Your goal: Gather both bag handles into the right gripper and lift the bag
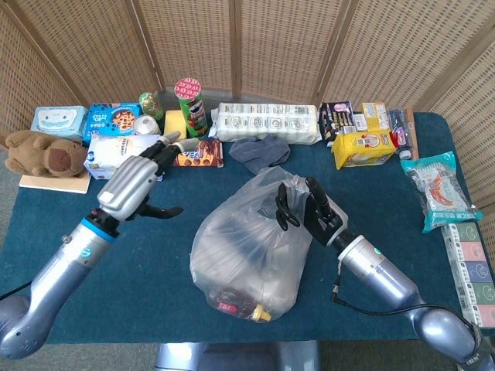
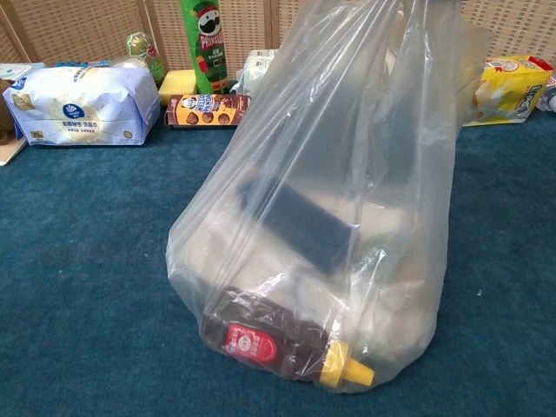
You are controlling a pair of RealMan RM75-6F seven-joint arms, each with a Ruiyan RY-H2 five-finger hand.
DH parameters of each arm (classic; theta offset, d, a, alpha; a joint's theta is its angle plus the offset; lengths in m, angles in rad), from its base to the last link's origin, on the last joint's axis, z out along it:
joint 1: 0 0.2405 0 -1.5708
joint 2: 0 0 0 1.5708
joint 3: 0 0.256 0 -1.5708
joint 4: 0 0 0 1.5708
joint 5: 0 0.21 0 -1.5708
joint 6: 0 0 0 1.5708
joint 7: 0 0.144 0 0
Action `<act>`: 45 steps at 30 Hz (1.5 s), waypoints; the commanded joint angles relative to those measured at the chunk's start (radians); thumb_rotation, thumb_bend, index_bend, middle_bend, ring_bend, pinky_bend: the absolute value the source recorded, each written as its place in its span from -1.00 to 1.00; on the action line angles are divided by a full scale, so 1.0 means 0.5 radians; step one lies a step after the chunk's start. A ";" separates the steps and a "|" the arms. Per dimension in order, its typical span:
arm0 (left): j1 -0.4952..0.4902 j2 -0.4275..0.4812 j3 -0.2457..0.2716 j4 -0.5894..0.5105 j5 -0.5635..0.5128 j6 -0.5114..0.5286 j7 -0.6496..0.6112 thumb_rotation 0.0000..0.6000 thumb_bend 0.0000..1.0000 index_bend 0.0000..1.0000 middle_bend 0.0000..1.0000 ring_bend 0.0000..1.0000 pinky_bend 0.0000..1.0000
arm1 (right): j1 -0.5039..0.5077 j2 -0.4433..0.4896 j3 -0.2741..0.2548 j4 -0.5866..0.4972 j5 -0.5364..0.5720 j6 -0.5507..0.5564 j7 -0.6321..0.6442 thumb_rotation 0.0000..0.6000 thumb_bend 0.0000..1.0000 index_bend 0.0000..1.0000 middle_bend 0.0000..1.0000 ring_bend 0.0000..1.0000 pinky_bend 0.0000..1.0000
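1. Nearest to me, the clear plastic bag (image 1: 251, 247) sits on the blue worktop (image 1: 155, 263), its base down on the cloth. In the chest view the bag (image 2: 321, 217) fills most of the frame.
2. At the bottom of the bag lies a dark sauce bottle (image 2: 287, 347) with a red label and a yellow cap, on its side; above it a dark flat block (image 2: 300, 221) leans tilted inside.
3. My right hand (image 1: 309, 212) grips the gathered top of the bag, where the handles (image 1: 285, 197) bunch together between my dark fingers. I cannot tell whether both handles are in my grip.
4. My left hand (image 1: 139, 182) hovers well apart from the bag, off to its left, holding nothing, fingers extended and thumb spread.
5. Beyond the bag, a grey cloth (image 1: 259, 151) lies crumpled on the worktop.
6. Near my left fingertips sit a white packet (image 1: 108, 154) and a small brown biscuit box (image 1: 199, 152).
7. Along the far edge stand a green Pringles can (image 1: 189, 107), a long white pack (image 1: 267, 122) and a yellow bag (image 1: 363, 147); a brown plush toy (image 1: 42, 152) rests at the far left.
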 commanded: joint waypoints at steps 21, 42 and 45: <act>0.907 -0.161 0.559 0.098 0.613 0.845 0.063 1.00 -0.90 -0.86 -0.64 -1.00 -0.68 | 0.028 0.008 0.127 -0.105 0.033 0.096 0.140 0.22 -0.54 0.17 0.52 0.74 0.42; 1.331 -0.329 0.790 0.250 0.691 0.984 -0.089 1.00 -0.90 -0.86 -0.64 -1.00 -0.68 | 0.224 0.187 0.337 -0.133 0.153 0.265 0.339 0.36 -0.54 0.19 0.53 0.76 0.45; 1.350 -0.356 0.778 0.267 0.684 0.977 -0.096 1.00 -0.90 -0.86 -0.64 -1.00 -0.68 | 0.257 0.215 0.325 -0.117 0.161 0.296 0.352 0.36 -0.54 0.19 0.53 0.76 0.45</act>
